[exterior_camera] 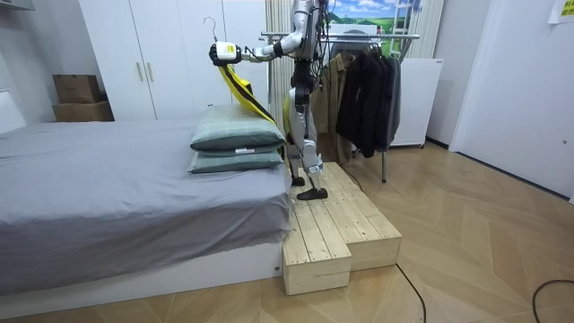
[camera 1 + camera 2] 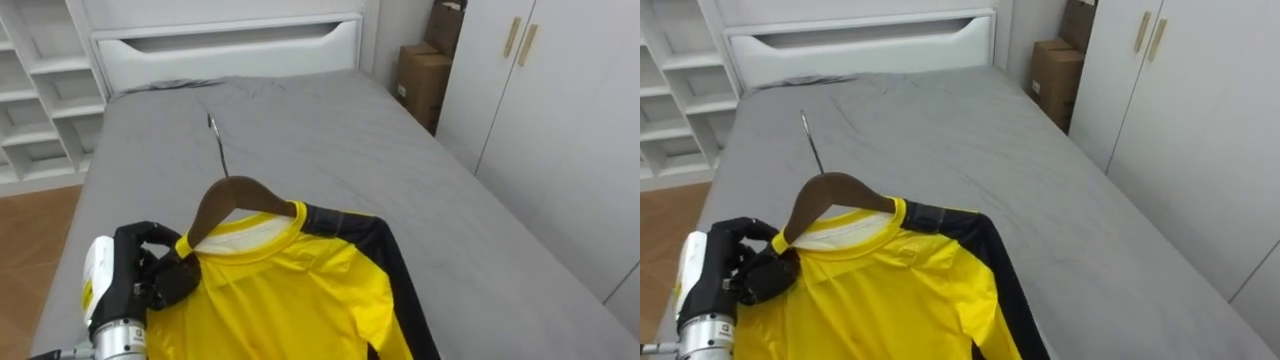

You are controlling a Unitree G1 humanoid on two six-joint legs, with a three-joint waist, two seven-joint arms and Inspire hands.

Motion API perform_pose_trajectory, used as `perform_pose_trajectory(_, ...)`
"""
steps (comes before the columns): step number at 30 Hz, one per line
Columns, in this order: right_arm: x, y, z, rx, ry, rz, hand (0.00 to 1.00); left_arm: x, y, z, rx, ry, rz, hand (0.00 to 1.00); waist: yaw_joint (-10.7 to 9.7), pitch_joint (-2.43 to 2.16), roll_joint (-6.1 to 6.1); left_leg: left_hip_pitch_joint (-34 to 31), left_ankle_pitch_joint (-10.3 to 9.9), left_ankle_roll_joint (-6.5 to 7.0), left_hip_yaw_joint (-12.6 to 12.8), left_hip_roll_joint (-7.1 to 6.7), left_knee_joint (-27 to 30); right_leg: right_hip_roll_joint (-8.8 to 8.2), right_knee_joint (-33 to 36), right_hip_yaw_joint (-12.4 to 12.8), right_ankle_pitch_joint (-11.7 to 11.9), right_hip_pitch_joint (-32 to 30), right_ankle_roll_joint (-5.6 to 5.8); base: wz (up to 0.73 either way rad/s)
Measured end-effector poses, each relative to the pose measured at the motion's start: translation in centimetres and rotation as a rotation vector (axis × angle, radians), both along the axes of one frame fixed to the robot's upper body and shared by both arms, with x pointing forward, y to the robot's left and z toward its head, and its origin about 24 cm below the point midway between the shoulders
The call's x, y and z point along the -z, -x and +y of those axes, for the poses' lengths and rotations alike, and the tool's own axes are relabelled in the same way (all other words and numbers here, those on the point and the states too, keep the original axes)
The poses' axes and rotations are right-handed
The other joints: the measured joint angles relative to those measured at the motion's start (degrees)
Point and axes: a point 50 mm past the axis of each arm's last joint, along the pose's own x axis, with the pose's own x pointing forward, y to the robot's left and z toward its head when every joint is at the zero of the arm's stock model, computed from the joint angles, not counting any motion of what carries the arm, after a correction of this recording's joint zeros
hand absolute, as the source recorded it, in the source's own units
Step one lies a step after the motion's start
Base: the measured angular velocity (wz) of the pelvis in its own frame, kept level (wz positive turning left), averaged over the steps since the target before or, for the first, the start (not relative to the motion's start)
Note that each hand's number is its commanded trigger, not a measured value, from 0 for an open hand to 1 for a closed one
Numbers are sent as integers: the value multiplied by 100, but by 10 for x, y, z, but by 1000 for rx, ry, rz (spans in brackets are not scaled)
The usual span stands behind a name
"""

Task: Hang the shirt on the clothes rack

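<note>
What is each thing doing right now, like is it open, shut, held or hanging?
Hanger: held up, hook free.
Yellow shirt: on the hanger, above the bed.
Left hand: shut on the hanger's end.
Dark clothes: hanging on the rack.
Wardrobe doors: shut.
Pillows: stacked on the bed.

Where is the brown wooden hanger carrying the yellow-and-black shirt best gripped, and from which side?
Probably grip the brown wooden hanger at its bare arch below the thin metal hook, from the right: the yellow-and-black shirt covers its shoulders, and the left hand clasps the left end.
</note>
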Motion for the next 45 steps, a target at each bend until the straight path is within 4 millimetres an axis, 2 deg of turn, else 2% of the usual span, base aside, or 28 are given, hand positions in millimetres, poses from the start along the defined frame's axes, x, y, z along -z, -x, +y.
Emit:
perform_pose_trajectory(6, -7, -9, -14, -13, 166, -18, 0, -14, -2, 1, -23, -13, -78, 100, -138, -14, 11, 9, -7, -1, 4, 0, 37, -7, 50, 2, -21, -2, -6, 0)
perform_pose_trajectory(10, -17, -24, -25, 1, 291, -93, 0, -20, -2, 0, -31, -10, -124, 100, -177, 13, -83, 26, -5, -3, 39, -13, 124, -26, 166, 40, -107, 2, 3, -3)
perform_pose_trajectory(12, -23, -33, -31, -15, 356, -128, 0, -22, -2, -1, -32, -11, -134, 100, -176, -10, -151, 21, -8, -7, 48, -16, 110, -29, 213, 44, -145, -32, 23, 0)
perform_pose_trajectory(15, -45, -64, -38, -120, 527, -270, 0, -24, -2, -1, -31, -13, -144, 100, -145, -37, -203, 14, -17, -18, 90, 4, 87, -3, 207, 65, -99, -63, -43, -6)
perform_pose_trajectory(18, -59, -83, -38, -194, 628, -358, 0, -23, -3, -1, -29, -6, -142, 100, -127, -37, -188, 14, -17, -19, 82, 7, 86, 4, 192, 72, -94, -61, -40, -1)
perform_pose_trajectory(21, -81, -102, -33, -294, 746, -482, 0, -24, -2, -1, -27, 2, -145, 100, -82, -32, -138, 0, -20, -24, 86, 7, 78, 5, 207, 85, -93, -95, -39, 0)
perform_pose_trajectory(24, -109, -125, -24, -396, 877, -631, 0, -25, -2, -3, -4, -10, -138, 100, -22, -52, -101, 8, -20, -24, 93, 8, 87, 8, 209, 91, -89, -88, -46, 0)
perform_pose_trajectory(27, -121, -132, -20, -427, 926, -693, 0, -24, -1, -3, 6, -7, -133, 100, 47, -58, -90, 21, -18, -26, 114, 8, 100, 15, 211, 119, -86, -87, -49, -5)
perform_pose_trajectory(32, -152, -151, 2, -512, 1033, -885, 0, -28, 3, -6, 12, 0, -149, 100, 154, -63, -54, 92, -17, -26, 228, 8, 101, 49, 209, 232, -78, -55, -38, -12)
perform_pose_trajectory(39, -170, -160, 18, -556, 1043, -999, 0, -27, 2, -8, 38, 7, -134, 100, 195, -36, -81, 158, -17, -25, 238, 6, 90, 57, 207, 250, -101, -10, -7, -1)
perform_pose_trajectory(45, -191, -172, 28, -575, 1052, -1105, 0, -33, 1, -13, 77, -6, -152, 100, 260, -31, -108, 2, -20, -24, 237, 10, 89, 63, 219, 252, -77, -171, -35, -1)
